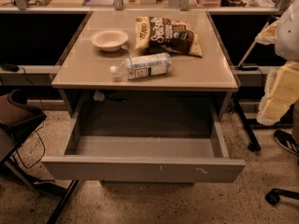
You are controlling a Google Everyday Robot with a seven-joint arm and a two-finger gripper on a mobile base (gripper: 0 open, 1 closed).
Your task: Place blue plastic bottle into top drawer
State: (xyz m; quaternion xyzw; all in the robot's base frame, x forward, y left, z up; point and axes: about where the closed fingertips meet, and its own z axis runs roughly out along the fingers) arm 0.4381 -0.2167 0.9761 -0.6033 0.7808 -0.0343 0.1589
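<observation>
Nearest me, the top drawer point(142, 168) stands open; the blue plastic bottle point(142, 66) lies sideways on the table point(84, 73). My gripper point(280, 94) hangs far right, well apart; it is wide open. A glancing touch could roll the bottle away.

Blue plastic bottle on its side on the table, top drawer pulled out below it.

The blue plastic bottle point(142, 66) is small and clear, with a white cap and a pale blue-white label carrying a dark text panel. It lies flat near the front edge of the table point(84, 64), cap pointing left and slightly toward the front. The top drawer point(117, 169) is wide, shallow and grey. It stands open under the tabletop, directly below the bottle, its flat front panel marked with small white scuffs right of centre. My gripper point(278, 99) hangs at the view's right edge, past the table's right side, well apart from both.
</observation>
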